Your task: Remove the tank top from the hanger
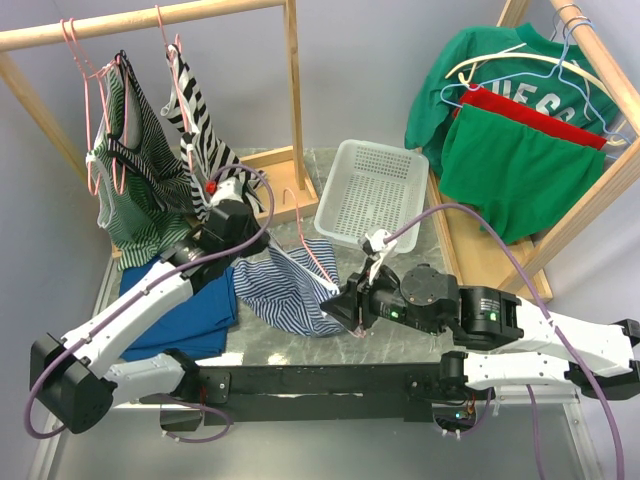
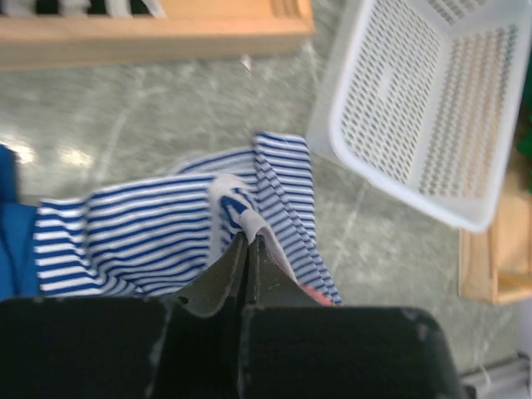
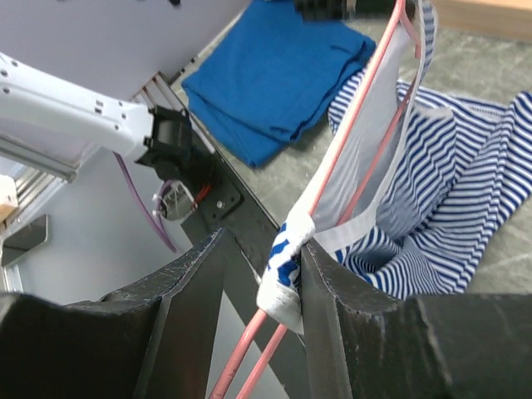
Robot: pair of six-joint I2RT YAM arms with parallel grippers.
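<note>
Over the tabletop [image 2: 150, 116], left pincer [image 2: 247, 241], clamped on the tank top [image 2: 133, 233], should pull steadily while right pincer [image 3: 262, 274] pins the hanger [image 3: 339, 135].

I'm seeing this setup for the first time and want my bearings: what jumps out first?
A blue-and-white striped tank top lies crumpled mid-table, threaded on a pink hanger. The left gripper has its jaws shut on a fold of it, while the hanger's end and a bunched strap sit between the jaws of the right gripper. Behind stand a white basket and, at left, hanging striped tops.
</note>
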